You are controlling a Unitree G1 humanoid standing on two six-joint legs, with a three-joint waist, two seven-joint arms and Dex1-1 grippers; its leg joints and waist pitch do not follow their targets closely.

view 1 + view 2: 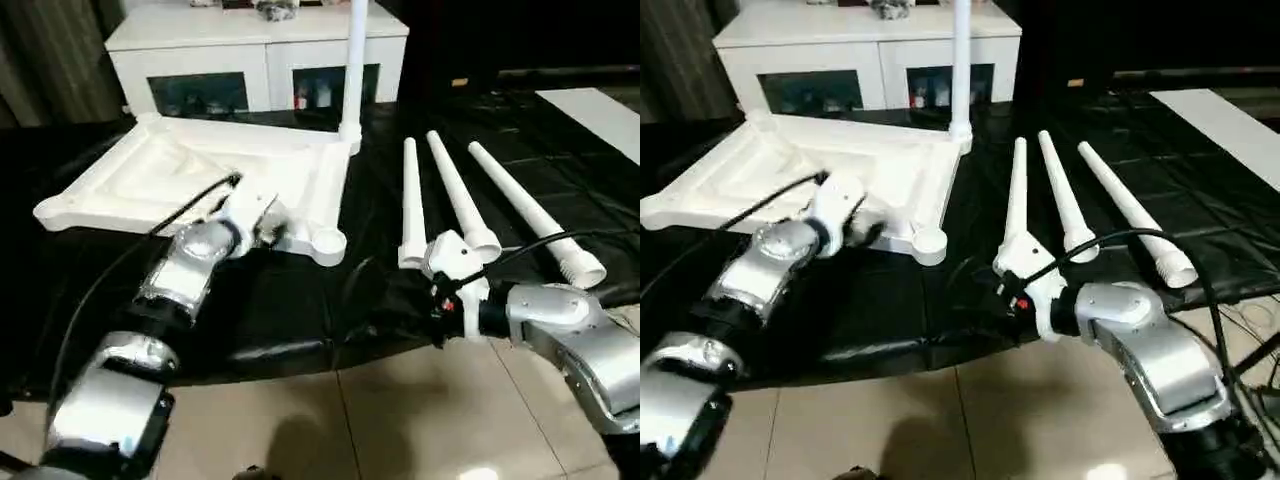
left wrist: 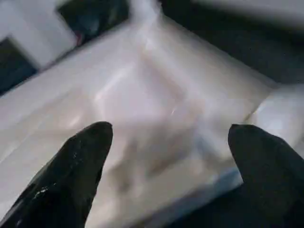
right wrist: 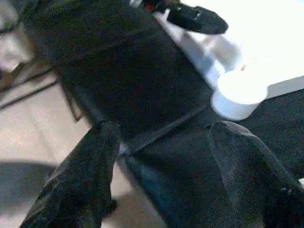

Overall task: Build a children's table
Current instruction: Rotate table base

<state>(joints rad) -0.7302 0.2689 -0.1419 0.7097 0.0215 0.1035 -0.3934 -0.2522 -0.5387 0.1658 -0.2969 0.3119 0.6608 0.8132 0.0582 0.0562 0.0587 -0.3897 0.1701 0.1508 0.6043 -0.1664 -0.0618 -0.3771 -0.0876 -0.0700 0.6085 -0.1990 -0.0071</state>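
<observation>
The children's table top (image 1: 190,170) lies underside up on the black-covered work table. One white leg (image 1: 353,70) stands upright in its far right corner socket. Three more legs (image 1: 411,200) (image 1: 458,195) (image 1: 530,215) lie side by side to its right. My left gripper (image 2: 171,137) hovers open over the top's near right edge, close to the empty corner socket (image 1: 325,243), with nothing between its fingers. My right gripper (image 3: 164,133) stands open and empty at the work table's front edge, by the thick ends of the lying legs, facing that same socket (image 3: 240,92).
A white cabinet (image 1: 260,50) with glass doors stands behind the work table. Tiled floor (image 1: 400,420) lies in front of the table's near edge. A white board (image 1: 600,110) rests at the far right. Black cables run along both forearms.
</observation>
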